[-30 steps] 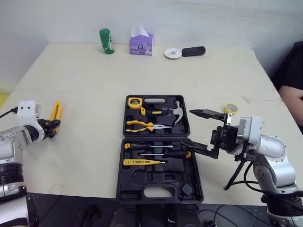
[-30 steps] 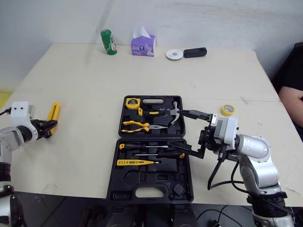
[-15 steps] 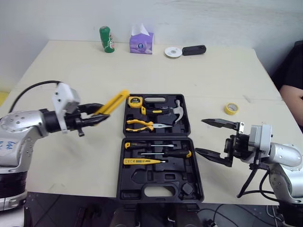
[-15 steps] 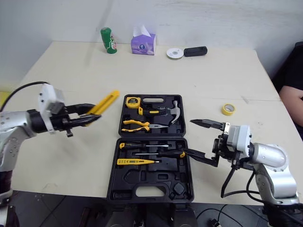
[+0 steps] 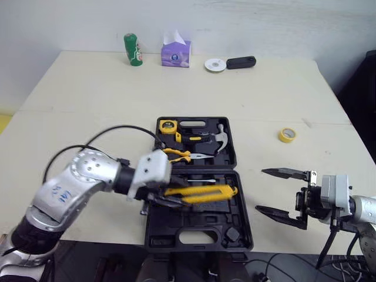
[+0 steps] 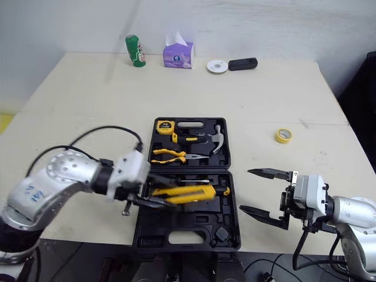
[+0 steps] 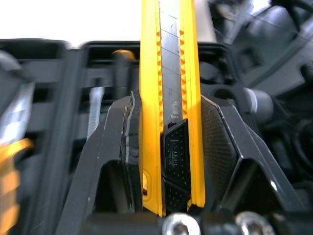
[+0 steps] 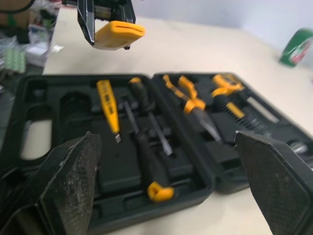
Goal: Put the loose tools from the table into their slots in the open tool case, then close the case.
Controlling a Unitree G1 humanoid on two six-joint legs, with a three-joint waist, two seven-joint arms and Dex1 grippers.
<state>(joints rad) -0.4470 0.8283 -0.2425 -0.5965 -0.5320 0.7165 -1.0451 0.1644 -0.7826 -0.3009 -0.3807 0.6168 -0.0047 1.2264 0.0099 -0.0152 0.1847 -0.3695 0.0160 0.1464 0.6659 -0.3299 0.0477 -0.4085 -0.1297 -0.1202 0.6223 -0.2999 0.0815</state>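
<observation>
The open black tool case (image 5: 176, 222) lies at the table's front middle. Its upper half holds a tape measure (image 5: 168, 126), pliers (image 5: 176, 155) and a hammer (image 5: 221, 136). In the lower half lie screwdrivers and a yellow test pen (image 8: 107, 105). My left gripper (image 5: 167, 197) is shut on a yellow utility knife (image 5: 202, 192), held level just over the lower half; the knife (image 7: 168, 73) runs between both fingers (image 7: 220, 137). My right gripper (image 5: 259, 189) stands open and empty to the right of the case, near the table's front edge.
A yellow tape roll (image 5: 286, 134) lies on the table right of the case. Along the far edge stand a green can (image 5: 133, 50), a tissue box (image 5: 175, 53), a white disc (image 5: 214, 64) and a black object (image 5: 240, 62).
My left arm swung the utility knife from the table's left side to over the case's lower half. The right gripper drew back from the case towards the right, still open.
</observation>
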